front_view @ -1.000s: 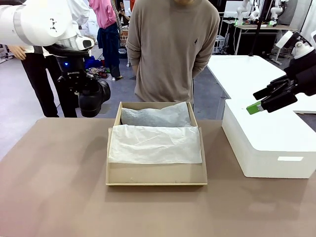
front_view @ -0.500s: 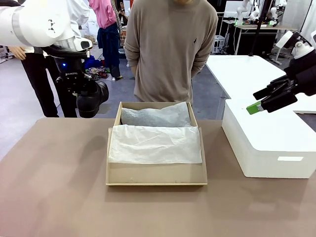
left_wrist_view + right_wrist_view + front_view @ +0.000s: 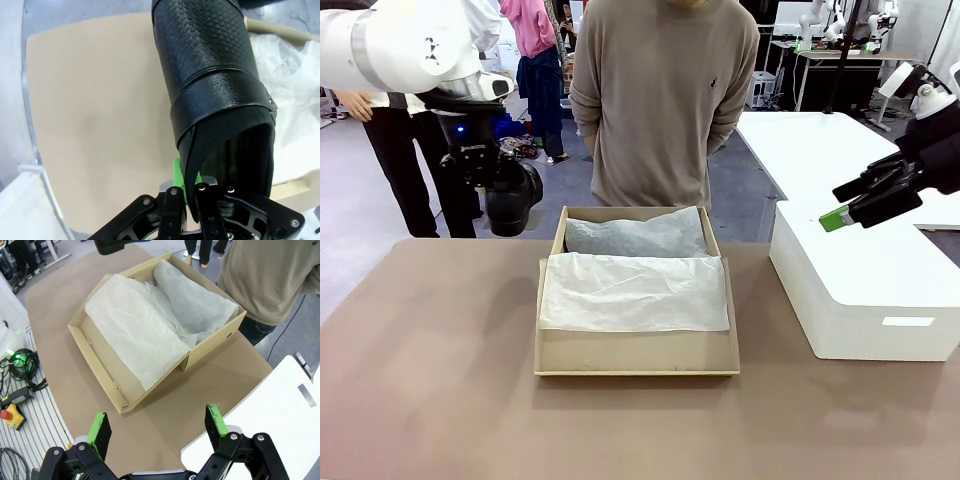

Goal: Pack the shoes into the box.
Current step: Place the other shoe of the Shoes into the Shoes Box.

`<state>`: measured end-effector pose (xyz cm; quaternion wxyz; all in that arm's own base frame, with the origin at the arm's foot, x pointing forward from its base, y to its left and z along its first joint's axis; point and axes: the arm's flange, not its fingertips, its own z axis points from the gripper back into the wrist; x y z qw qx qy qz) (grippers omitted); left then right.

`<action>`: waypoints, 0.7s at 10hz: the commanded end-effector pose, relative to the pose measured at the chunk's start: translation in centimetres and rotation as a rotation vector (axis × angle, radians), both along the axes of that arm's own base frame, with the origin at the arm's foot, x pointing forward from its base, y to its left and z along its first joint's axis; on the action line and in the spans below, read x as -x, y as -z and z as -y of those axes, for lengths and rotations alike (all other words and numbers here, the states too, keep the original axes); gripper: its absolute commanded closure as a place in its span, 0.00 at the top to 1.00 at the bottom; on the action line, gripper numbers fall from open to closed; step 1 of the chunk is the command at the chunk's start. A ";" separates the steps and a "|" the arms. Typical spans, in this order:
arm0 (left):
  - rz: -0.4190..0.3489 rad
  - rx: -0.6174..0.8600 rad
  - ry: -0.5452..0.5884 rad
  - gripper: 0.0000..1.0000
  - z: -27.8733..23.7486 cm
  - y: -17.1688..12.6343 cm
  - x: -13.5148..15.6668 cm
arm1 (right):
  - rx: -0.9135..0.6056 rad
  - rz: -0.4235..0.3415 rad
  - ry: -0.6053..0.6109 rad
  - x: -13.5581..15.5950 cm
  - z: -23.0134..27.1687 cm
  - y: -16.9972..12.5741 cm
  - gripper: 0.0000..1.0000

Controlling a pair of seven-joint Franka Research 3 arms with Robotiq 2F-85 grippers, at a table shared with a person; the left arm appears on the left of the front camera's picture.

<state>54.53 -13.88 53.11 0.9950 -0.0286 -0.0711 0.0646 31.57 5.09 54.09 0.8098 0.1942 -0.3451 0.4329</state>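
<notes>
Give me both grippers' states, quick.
Left gripper: closed on a black shoe.
Right gripper: open, holding nothing.

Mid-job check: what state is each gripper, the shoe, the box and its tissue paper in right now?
left gripper: shut on the shoe, raised to the left of the box.
shoe: held in the air, not yet in the box.
right gripper: open, empty.
box: open.
tissue paper: draped flat over the near half and bulging in the far half; what it covers is hidden.
</notes>
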 end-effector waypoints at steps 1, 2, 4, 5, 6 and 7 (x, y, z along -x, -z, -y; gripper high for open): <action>-0.010 -0.017 -0.146 0.00 3.0 -2.6 0.6 | -0.017 0.007 -0.014 -0.2 -0.1 0.0 1.00; -0.010 -0.010 -0.208 0.00 4.7 -3.2 0.8 | -0.017 0.007 -0.014 -0.2 -0.1 0.0 1.00; -0.018 0.017 -0.335 0.00 8.1 -3.8 0.7 | -0.017 0.007 -0.014 -0.2 -0.1 0.0 1.00; -0.034 0.022 -0.385 0.00 9.5 -4.1 0.5 | -0.017 0.007 -0.014 -0.2 -0.1 0.0 1.00; -0.022 0.021 -0.436 0.00 10.9 -4.2 0.5 | -0.017 0.007 -0.014 -0.2 -0.1 0.0 1.00; -0.012 0.019 -0.435 0.00 11.9 -4.0 0.6 | -0.017 0.007 -0.014 -0.2 -0.1 0.0 1.00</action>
